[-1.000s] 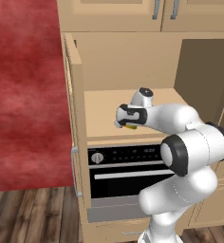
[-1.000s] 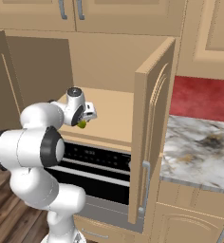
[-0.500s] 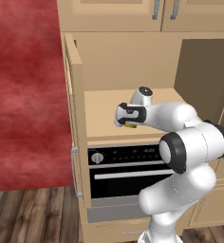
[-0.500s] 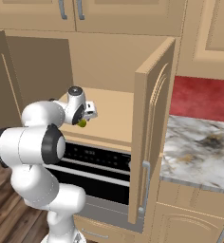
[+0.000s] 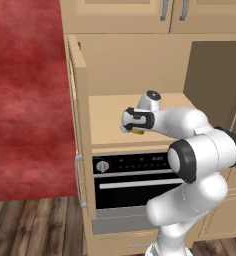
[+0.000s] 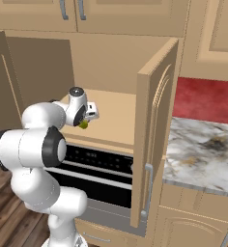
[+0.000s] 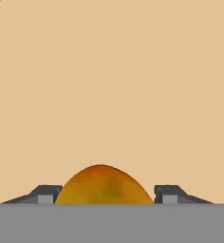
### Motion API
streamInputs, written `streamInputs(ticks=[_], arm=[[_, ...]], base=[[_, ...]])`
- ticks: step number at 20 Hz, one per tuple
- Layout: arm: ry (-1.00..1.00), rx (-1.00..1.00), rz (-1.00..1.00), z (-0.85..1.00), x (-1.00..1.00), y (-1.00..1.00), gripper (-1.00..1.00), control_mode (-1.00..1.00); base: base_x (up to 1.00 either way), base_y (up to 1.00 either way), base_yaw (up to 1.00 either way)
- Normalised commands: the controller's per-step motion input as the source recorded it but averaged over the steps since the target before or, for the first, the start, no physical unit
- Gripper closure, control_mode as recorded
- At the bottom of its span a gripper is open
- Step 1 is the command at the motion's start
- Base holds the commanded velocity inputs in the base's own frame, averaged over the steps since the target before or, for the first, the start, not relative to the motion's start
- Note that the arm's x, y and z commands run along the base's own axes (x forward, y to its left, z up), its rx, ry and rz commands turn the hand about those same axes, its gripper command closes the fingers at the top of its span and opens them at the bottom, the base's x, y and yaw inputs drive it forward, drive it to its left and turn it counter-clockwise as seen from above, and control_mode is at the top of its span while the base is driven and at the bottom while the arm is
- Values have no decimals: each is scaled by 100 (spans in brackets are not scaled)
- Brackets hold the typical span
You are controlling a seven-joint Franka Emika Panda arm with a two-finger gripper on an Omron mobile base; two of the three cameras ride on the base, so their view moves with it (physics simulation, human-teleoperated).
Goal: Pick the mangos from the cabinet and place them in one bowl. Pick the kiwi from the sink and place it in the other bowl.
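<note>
On the cabinet (image 5: 140, 55) shelf: my gripper (image 7: 104, 193) straddles a yellow-orange mango (image 7: 103, 185).
Mango position: between my fingertips (image 7: 46, 193), a tip at each side.
Mango axis: cannot tell.
Claw: partly open; contact uncertain.

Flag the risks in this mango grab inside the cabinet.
1. In the hand view the mango sits between the fingertips, no visible gap either side: the round fruit could roll or squirt out as they squeeze.
2. The gripper works low over the cabinet shelf; dipping further may scrape it.
3. The open cabinet door stands beside the arm; a wide swing out could clip it.
</note>
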Motion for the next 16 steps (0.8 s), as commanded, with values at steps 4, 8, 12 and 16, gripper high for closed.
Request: streamInputs(ticks=[4,8,12,16], arm=[[-7,0,-15,10,-2,0,100,-100],[0,-1,-18,26,-3,-2,100,-100],[2,-3,-25,29,-4,-10,100,-100],[10,0,-27,25,-6,-28,100,-100]], base=[[0,0,0],[0,0,0],[0,0,0],[0,0,0]])
